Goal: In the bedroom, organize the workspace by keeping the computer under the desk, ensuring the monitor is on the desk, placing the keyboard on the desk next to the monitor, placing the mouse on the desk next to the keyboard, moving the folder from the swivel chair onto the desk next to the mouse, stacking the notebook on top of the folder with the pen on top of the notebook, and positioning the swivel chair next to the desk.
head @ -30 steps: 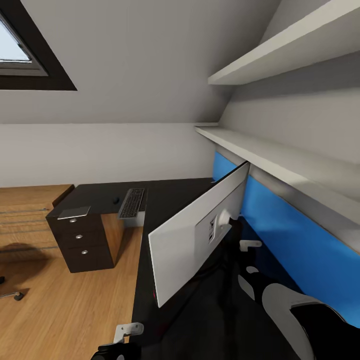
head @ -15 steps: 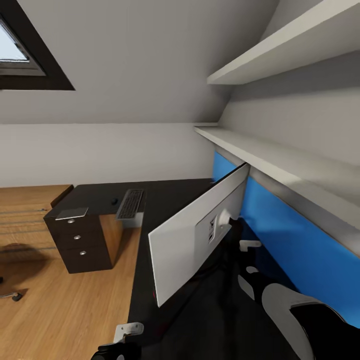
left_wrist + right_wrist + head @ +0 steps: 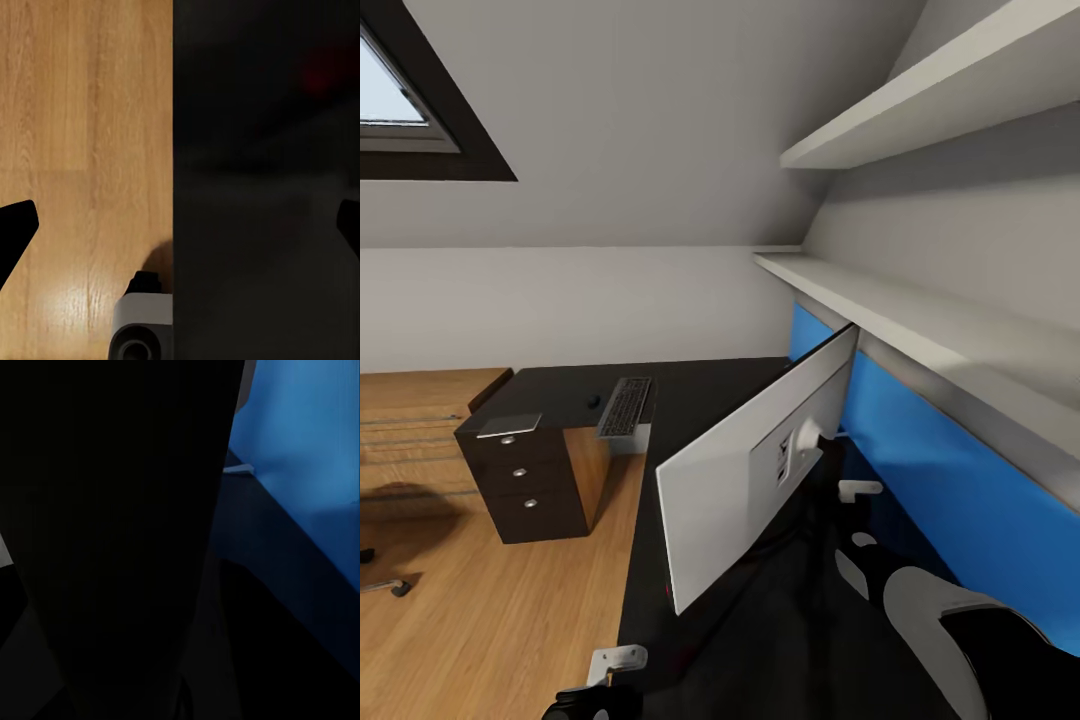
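Held in the right gripper over the glossy black desk (image 3: 700, 390), the monitor (image 3: 730, 490) shows its pale grey back in the head view, near the blue back panel (image 3: 950, 480); farther along lie the keyboard (image 3: 625, 405) and, just beside it, the mouse (image 3: 592, 401), with a black drawer cabinet (image 3: 525, 490) at the desk's end. From the left wrist, the left gripper (image 3: 180, 225) hangs spread wide over the desk's edge and the wood floor (image 3: 82, 150), grasping nothing. From the right wrist, dark shapes and blue panel; whether the right gripper is clenched I cannot tell.
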